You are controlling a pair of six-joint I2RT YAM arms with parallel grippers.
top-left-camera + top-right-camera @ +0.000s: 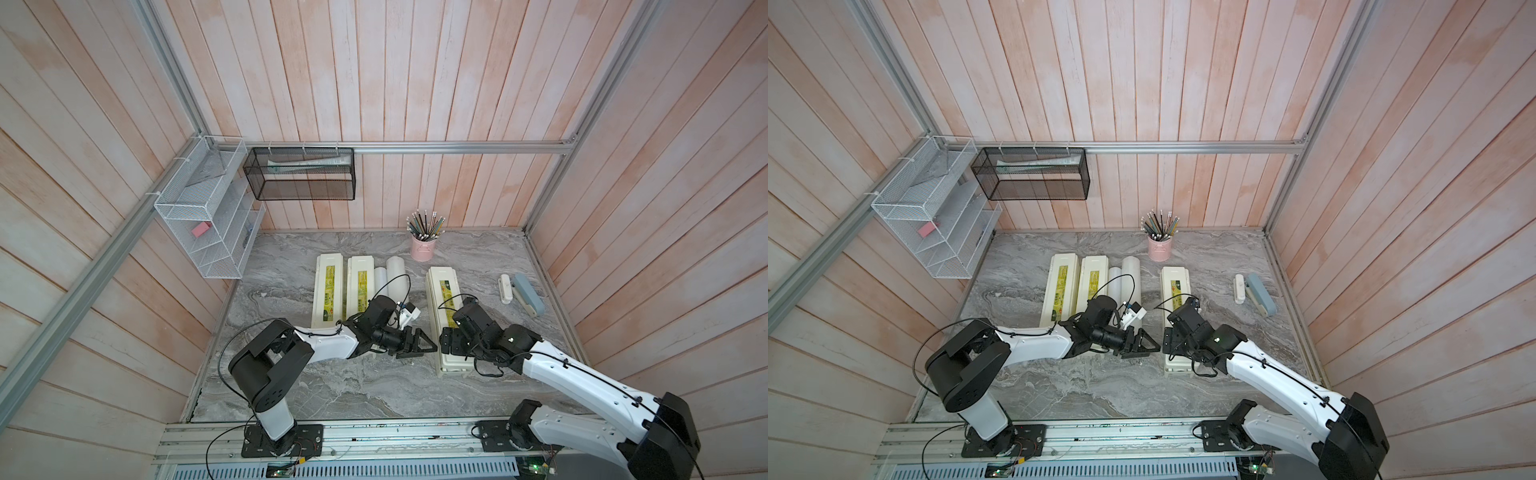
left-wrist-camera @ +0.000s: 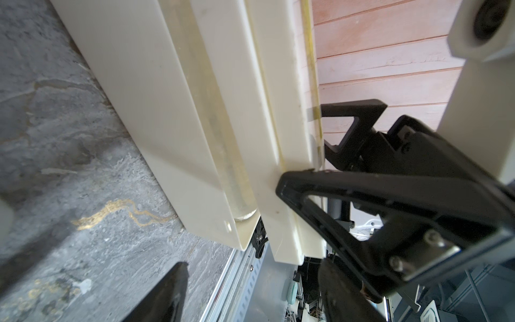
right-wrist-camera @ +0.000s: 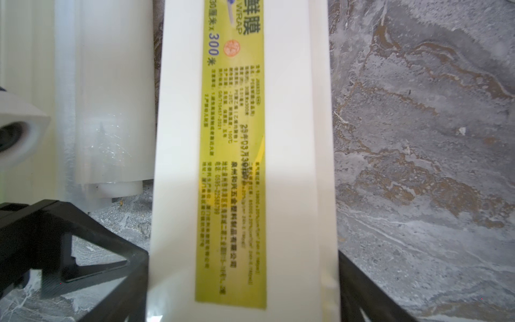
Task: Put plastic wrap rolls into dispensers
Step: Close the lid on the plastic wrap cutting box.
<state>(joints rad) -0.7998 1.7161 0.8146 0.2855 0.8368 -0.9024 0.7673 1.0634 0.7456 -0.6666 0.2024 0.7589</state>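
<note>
— Grey marble tabletop (image 1: 332, 386), pink plank walls. What lies on it, from the left?
— First the left dispenser (image 1: 328, 291) and the middle dispenser (image 1: 360, 286), side by side, lids down. Just beside them the thin roll (image 1: 380, 280), then the thick roll (image 1: 397, 274), both lying loose.
— And the left hand (image 1: 426, 348)?
— Released, jaws apart, one fingertip (image 2: 289, 184) against the near end of the right dispenser (image 1: 442, 278). The third roll (image 2: 220, 145) shows inside that box.
— And the right hand (image 3: 242, 258)?
— Spread wide astride the same end, a finger close against each long side. Clamped or not, cannot tell.
— Further right?
— Only a small white object and the stapler (image 1: 528, 295), well apart.
</note>
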